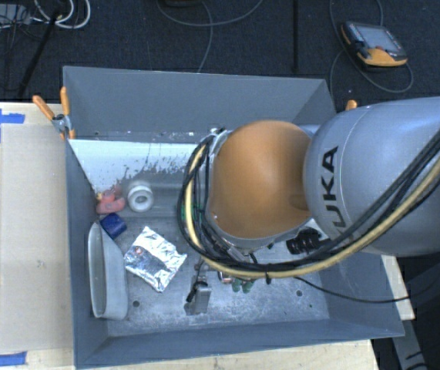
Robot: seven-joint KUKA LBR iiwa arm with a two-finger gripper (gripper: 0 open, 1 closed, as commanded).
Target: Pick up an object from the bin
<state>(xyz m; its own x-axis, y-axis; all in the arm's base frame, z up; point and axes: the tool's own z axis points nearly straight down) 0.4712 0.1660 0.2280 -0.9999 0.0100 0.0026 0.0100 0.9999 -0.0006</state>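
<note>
Landmark for this entry: the crumpled silver foil packet (154, 259), lying flat on the floor of the grey bin (196, 99), left of its middle.

- The gripper (196, 295) shows just right of the foil packet and slightly below it, low over the bin floor. You see it as one dark tip. You cannot tell whether it is open or closed, nor whether it touches the packet or the floor.
- Up and right of the packet, the orange cover (258, 179) and the looped cables (193, 206) hide the rest of the gripper. The arm (381, 176) hides the bin's right half.
- Blue block (113, 224): up and left of the packet, near it; contact unclear.
- Pink piece (110, 201): further up-left, beyond the block; shape hard to make out.
- White roll (140, 197): straight above the packet, beside the pink piece.
- Pale oblong tray (104, 276): left of the packet, along the bin's left wall.
</note>
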